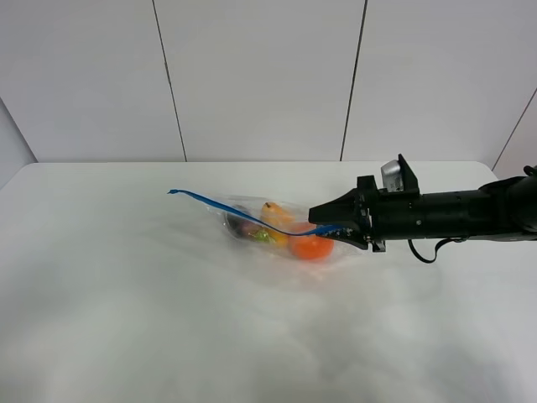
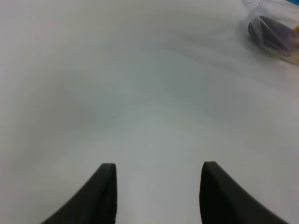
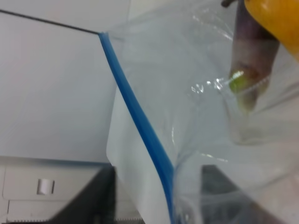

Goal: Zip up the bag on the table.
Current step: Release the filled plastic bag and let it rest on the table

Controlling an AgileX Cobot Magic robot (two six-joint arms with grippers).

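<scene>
The clear bag (image 1: 277,225) lies on the white table (image 1: 168,319), holding an orange (image 1: 309,245), a yellow pear (image 1: 275,217) and a dark eggplant (image 1: 239,225). Its blue zipper strip (image 1: 226,206) stands raised above the table. My right gripper (image 1: 329,227) is at the strip's right end. In the right wrist view the strip (image 3: 135,116) runs down between the fingers of my right gripper (image 3: 159,198), which stand apart. My left gripper (image 2: 159,186) is open and empty over bare table, with the bag (image 2: 273,30) far off at the frame's corner. The left arm is out of the exterior view.
The table's far edge (image 1: 252,163) meets a white panelled wall (image 1: 260,75). The black right arm (image 1: 453,214) reaches in from the right, low over the table.
</scene>
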